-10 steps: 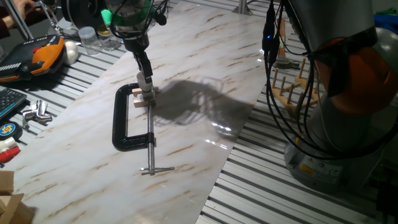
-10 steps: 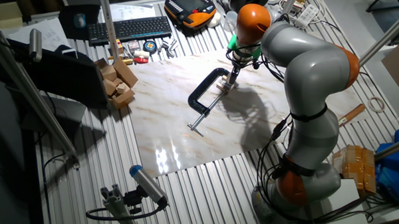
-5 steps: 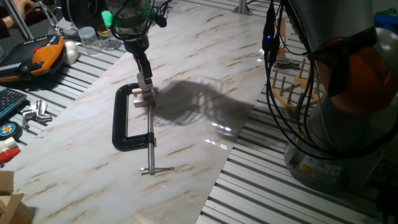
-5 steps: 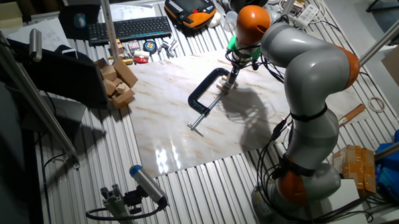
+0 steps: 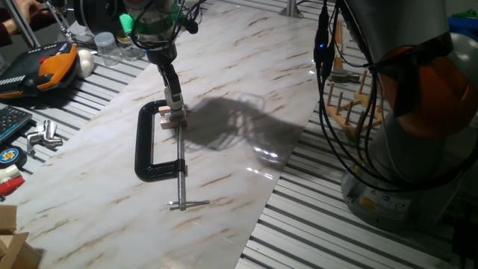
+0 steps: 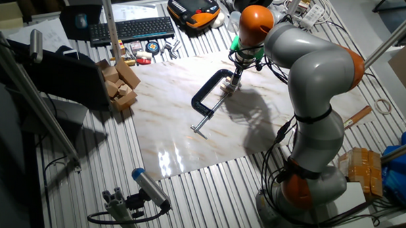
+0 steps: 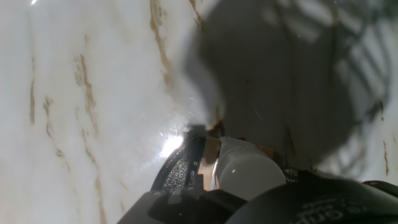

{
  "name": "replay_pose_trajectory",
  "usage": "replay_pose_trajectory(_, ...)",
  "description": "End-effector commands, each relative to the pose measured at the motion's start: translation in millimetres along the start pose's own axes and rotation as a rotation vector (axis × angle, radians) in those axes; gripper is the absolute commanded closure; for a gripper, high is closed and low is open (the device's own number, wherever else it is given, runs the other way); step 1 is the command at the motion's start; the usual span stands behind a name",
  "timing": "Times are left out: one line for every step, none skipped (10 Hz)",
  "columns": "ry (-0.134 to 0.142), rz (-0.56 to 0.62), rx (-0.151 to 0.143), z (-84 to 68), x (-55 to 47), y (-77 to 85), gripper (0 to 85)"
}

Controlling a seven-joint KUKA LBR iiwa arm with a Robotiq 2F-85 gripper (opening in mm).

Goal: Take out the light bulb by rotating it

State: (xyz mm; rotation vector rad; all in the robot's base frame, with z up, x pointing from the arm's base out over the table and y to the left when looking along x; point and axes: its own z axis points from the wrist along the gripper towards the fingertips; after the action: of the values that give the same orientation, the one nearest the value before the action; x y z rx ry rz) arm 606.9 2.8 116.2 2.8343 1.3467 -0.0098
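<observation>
Directly below the pincer (image 5: 176,104), at the top jaw of a black C-clamp (image 5: 153,146) lying flat on the marbled surface (image 5: 246,67): the light bulb (image 7: 247,172), seated on a small wooden block (image 5: 166,117) pinched in that clamp. Seen down the fingers in the hand view as a frosted white dome at about 6 o'clock in the frame, close under the dark pads (image 7: 180,171), with a strip of pale wood just beside it. Pincer narrow and apparently closed about the bulb, though actual contact on both sides cannot be told from these angles; from one fixed view the bulb itself mostly hidden behind the fingertips. Bulb's long axis judged to stand upright, in line with the fingers and the wrist above, so that a turn of the wrist about that same vertical line looks like the move called for. Clamp screw and its crossbar handle (image 5: 187,203) pointing toward 6 o'clock from the block in that view, well apart from the fingers. Only one arm (image 6: 306,70) at work, reaching over from 3 o'clock in the other fixed view. Risk as judged: slipping on the smooth glass, or turning the block in the clamp instead of the thread. Bulb not yet out.
</observation>
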Motion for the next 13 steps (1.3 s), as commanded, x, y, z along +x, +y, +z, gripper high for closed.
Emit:
replay_pose_trajectory(0.001,-0.002,0.001,0.0,0.0,-0.1,17.0)
replay_pose_trajectory(0.001,-0.005,0.001,-0.1,-0.1,0.0,17.0)
replay_pose_trajectory(0.001,-0.005,0.001,-0.2,0.0,-0.1,17.0)
replay_pose_trajectory(0.000,-0.005,0.000,-0.3,0.1,-0.2,17.0)
replay_pose_trajectory(-0.001,-0.006,-0.001,-0.1,0.4,0.0,17.0)
replay_pose_trajectory(0.000,-0.008,-0.002,0.6,0.7,0.3,17.0)
replay_pose_trajectory(0.000,-0.008,-0.002,0.7,0.6,0.5,17.0)
replay_pose_trajectory(0.001,-0.009,-0.001,0.7,0.4,0.5,17.0)
replay_pose_trajectory(0.001,-0.009,-0.001,0.7,0.1,0.6,17.0)
replay_pose_trajectory(0.003,-0.011,0.001,1.0,-0.3,0.5,17.0)
replay_pose_trajectory(0.004,-0.014,0.002,1.3,-0.6,0.4,17.0)
replay_pose_trajectory(0.006,-0.014,0.003,1.2,-0.9,0.2,17.0)
replay_pose_trajectory(0.007,-0.017,0.004,1.0,-1.4,-0.1,17.0)
